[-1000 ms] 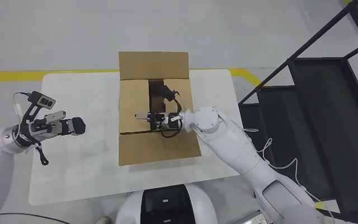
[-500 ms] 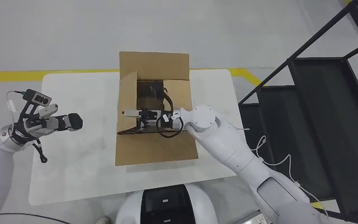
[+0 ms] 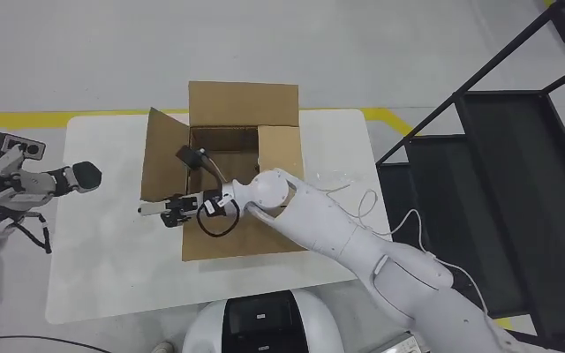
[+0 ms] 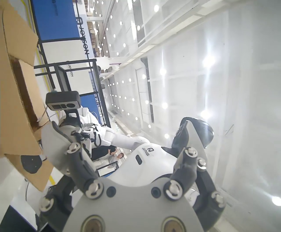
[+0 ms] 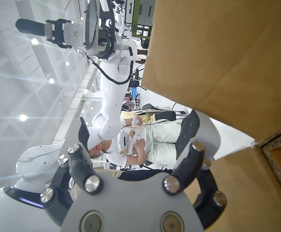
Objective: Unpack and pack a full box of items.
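Wide-spread right claw point(image 3: 150, 210) beside box point(image 3: 243, 240) flap point(image 3: 163, 159) edge.

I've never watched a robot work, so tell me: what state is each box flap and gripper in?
left flap: standing up, open.
right flap: folded inward, closed.
far flap: folded outward.
near flap: folded outward.
right gripper: open, at the left flap.
left gripper: open, empty.

This looks like a large robotics lab inside an industrial hall. There is a very high ceiling with rows of lamps point(image 4: 163, 71), blue partition panels point(image 4: 54, 19), black metal stairs point(image 3: 494, 176) and a yellow line point(image 3: 88, 116) on the grey floor point(image 3: 265, 35).
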Robot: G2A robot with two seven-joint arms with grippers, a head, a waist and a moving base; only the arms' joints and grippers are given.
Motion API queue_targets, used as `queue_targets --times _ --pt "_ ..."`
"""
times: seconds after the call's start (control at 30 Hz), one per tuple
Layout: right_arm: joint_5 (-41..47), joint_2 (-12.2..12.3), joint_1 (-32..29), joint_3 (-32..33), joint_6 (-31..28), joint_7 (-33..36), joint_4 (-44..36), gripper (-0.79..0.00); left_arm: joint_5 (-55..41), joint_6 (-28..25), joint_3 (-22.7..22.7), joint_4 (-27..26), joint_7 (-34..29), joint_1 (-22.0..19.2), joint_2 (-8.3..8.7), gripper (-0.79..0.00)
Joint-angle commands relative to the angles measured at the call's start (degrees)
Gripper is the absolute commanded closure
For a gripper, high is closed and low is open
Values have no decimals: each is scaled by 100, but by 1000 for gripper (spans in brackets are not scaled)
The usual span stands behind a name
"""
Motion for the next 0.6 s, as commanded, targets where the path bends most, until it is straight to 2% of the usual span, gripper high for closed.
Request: queue_targets --times 0.0,0.27,0.57 --pt "91 -108 75 -61 -36 25 295 -785 78 134 135 77 6 -63 -18 -785" --pt "276 -367 224 -77 -225 222 990 -785 566 214 896 604 -19 -583 -148 -785" --pt "292 -321 204 288 -354 413 809 -785 1486 45 1624 1623 273 -1314 -296 -785"
